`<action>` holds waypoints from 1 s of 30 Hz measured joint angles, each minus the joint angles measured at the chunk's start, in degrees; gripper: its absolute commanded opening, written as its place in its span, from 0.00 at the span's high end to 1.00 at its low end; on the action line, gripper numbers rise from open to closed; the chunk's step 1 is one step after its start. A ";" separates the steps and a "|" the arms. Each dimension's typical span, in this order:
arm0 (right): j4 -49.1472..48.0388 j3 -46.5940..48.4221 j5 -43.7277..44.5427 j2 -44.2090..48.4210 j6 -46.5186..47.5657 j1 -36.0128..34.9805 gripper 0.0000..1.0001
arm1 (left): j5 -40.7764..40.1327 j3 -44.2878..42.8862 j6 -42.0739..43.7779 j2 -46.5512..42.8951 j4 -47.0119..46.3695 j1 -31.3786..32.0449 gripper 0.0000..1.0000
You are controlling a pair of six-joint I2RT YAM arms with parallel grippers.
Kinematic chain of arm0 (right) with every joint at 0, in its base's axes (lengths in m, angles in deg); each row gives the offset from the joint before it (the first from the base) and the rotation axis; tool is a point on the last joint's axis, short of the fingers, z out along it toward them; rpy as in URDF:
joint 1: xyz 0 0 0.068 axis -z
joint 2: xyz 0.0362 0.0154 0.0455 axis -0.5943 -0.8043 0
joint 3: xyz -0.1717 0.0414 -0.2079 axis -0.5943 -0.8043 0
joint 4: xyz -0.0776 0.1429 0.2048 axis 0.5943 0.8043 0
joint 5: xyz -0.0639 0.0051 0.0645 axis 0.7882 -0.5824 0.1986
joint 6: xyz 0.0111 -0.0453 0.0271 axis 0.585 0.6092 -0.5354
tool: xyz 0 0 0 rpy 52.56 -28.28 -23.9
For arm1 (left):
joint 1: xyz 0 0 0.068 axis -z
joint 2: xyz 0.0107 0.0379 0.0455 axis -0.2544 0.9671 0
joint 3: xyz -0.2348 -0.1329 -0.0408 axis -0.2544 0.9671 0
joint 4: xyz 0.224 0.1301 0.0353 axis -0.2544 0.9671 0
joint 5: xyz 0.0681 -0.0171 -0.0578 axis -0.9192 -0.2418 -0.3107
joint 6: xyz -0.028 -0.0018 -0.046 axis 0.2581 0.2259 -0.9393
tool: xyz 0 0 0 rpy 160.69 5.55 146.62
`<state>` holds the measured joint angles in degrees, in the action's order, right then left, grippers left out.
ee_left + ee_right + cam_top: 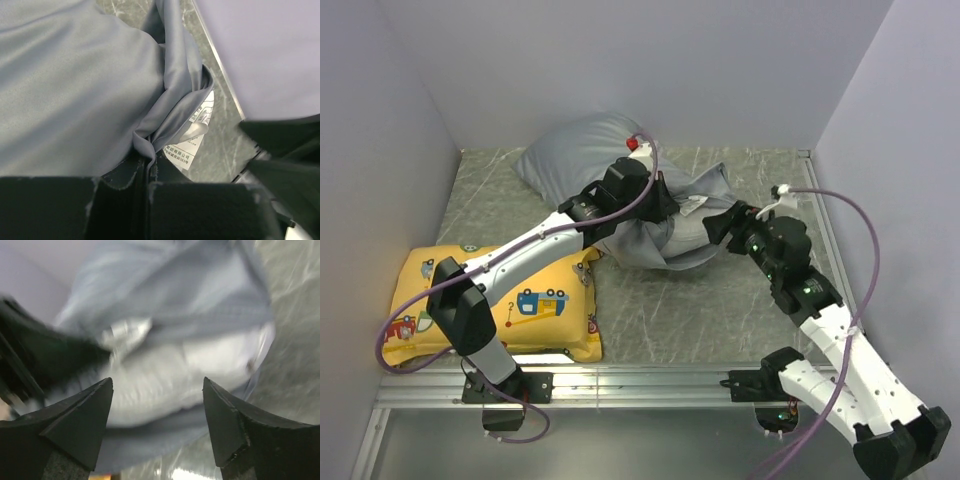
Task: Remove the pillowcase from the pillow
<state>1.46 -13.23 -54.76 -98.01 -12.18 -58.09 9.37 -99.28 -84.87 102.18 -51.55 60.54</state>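
Observation:
The grey pillowcase [575, 150] covers the pillow at the back middle of the table, bunched toward its right end. My left gripper [658, 200] is shut on a fold of the pillowcase [75, 75]; in the left wrist view the cloth runs down between the closed jaws [147, 162], next to a white printed tag [187, 150]. The white pillow [682, 238] bulges from the case's open right end. My right gripper [712, 228] stands open just off that end, and the pillow [165, 375] lies beyond its spread fingertips [157, 385], nothing between them.
A yellow cartoon-vehicle pillow [510, 305] lies at the front left beside the left arm. Pale walls close in the back and both sides. A metal rail [650, 385] runs along the near edge. Bare marbled tabletop [680, 320] shows in front of the grey bundle.

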 measured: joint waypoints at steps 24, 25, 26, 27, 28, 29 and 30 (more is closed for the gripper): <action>-22.10 -16.13 2.69 -6.88 -12.39 -1.77 0.17 | 2.67 4.24 -2.34 -2.86 -2.71 -1.81 0.99; -23.39 -16.13 2.51 -7.98 -12.61 -1.77 0.23 | 2.67 4.42 -2.34 -3.10 -2.86 -1.97 0.99; -24.50 -16.13 2.25 -9.03 -12.76 -1.77 0.47 | 2.69 4.59 -2.34 -3.30 -2.89 -2.08 0.99; -25.33 -16.13 2.05 -9.90 -12.79 -1.77 0.67 | 2.67 4.83 -2.34 -3.50 -2.86 -2.16 0.99; -26.05 -16.11 1.77 -10.58 -12.63 -1.81 0.86 | 2.67 4.98 -2.34 -3.58 -2.80 -2.25 0.99; -26.43 -16.06 1.64 -11.04 -12.90 -1.84 1.00 | 2.67 5.03 -2.32 -3.65 -2.80 -2.36 0.98; -26.58 -16.04 1.62 -11.26 -12.76 -1.86 1.00 | 2.71 5.09 -2.32 -3.67 -2.75 -2.51 0.98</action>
<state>-25.12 -29.27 -53.14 -109.27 -24.95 -59.95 12.08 -94.19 -87.18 98.51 -54.30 58.02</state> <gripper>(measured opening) 0.112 0.067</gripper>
